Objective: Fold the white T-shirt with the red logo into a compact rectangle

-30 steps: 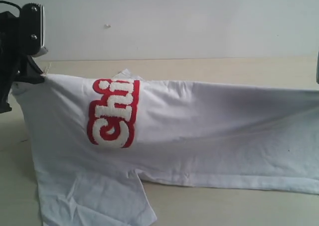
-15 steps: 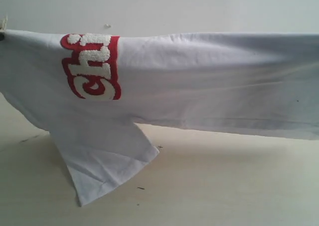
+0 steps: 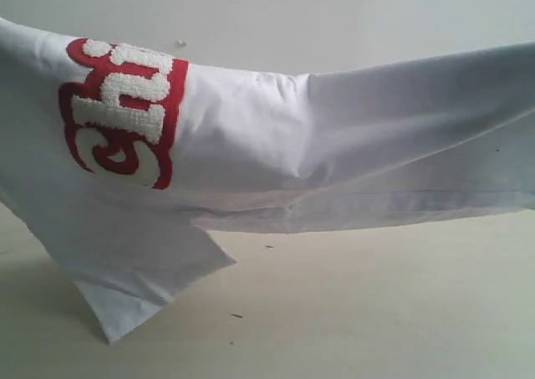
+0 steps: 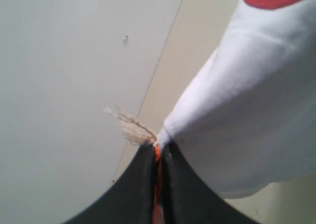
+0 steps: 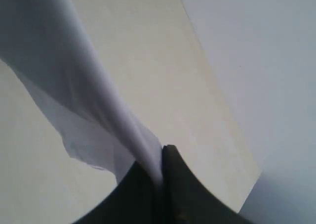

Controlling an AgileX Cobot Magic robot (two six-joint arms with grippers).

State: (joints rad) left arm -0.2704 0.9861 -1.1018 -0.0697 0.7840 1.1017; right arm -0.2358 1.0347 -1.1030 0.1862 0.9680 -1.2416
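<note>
The white T-shirt (image 3: 351, 145) hangs in the air, stretched across the whole exterior view, one sleeve (image 3: 138, 283) drooping to the table at lower left. Its red logo (image 3: 117, 111) shows at the upper left, with only part of the lettering visible. Neither gripper shows in the exterior view. In the left wrist view my left gripper (image 4: 158, 147) is shut on the white T-shirt (image 4: 247, 105) at a corner with frayed threads, and an orange strip shows between the black fingers. My right gripper (image 5: 160, 157) is shut on a bunched edge of the white T-shirt (image 5: 74, 75).
A beige table (image 3: 376, 312) lies under the shirt, with a few small dark specks (image 3: 236, 315) on it. A pale wall (image 3: 334, 19) stands behind, meeting the table's far edge.
The shirt has been lifted off the table and pulled up and leftward; the logo has risen to the upper left. The left gripper has left the exterior view.
</note>
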